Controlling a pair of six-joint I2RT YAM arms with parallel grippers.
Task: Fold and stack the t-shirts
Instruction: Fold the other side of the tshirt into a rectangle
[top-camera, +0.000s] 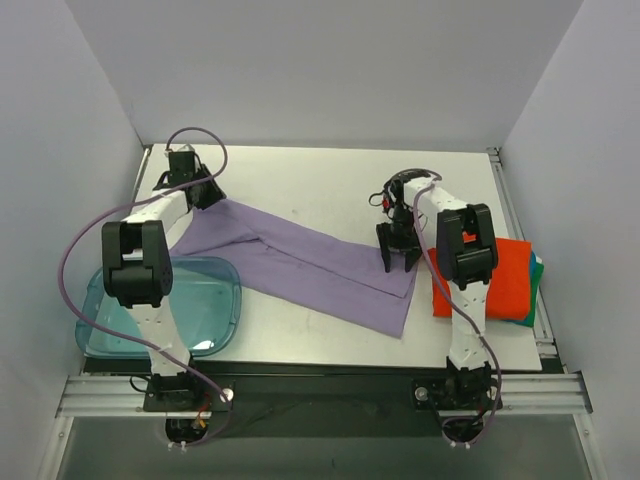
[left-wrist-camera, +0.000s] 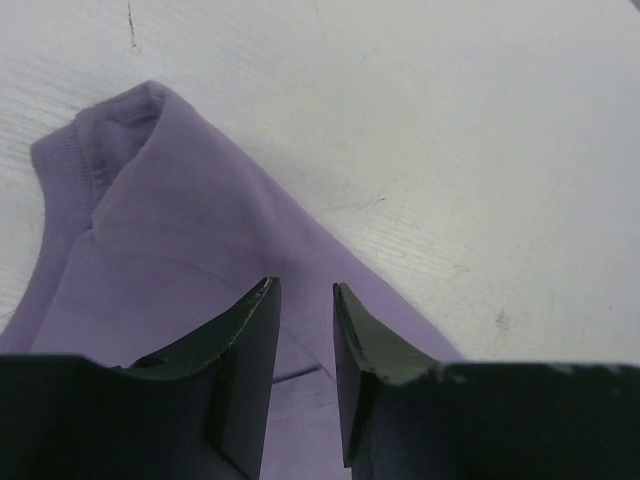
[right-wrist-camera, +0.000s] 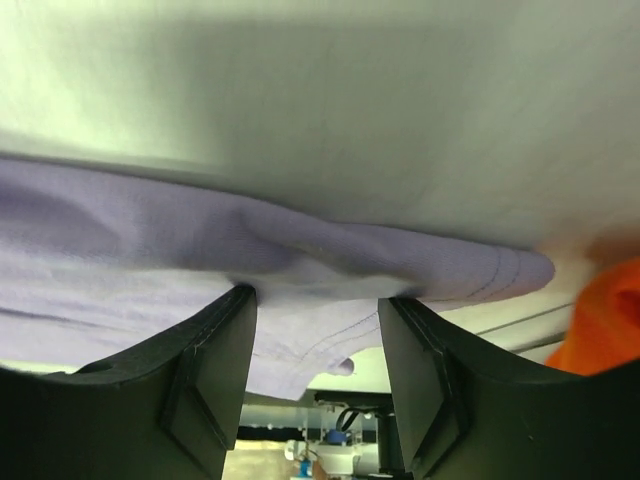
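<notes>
The lavender-purple t-shirt (top-camera: 300, 262) lies flat in a long diagonal band across the table's middle. My left gripper (top-camera: 208, 192) hovers over its far left corner. In the left wrist view the gripper (left-wrist-camera: 305, 290) has its jaws a narrow gap apart, with the purple cloth (left-wrist-camera: 180, 250) flat beneath and nothing between them. My right gripper (top-camera: 397, 262) is part open at the shirt's right edge. In the right wrist view its tips (right-wrist-camera: 318, 300) touch the purple hem (right-wrist-camera: 200, 240). The orange-red t-shirt (top-camera: 505, 275) lies folded at the right, on a green-teal edge (top-camera: 537, 272).
A translucent blue tray (top-camera: 205, 300) sits at the near left, partly under my left arm. White walls enclose the table on three sides. The orange cloth (right-wrist-camera: 610, 320) shows at the right wrist view's right edge.
</notes>
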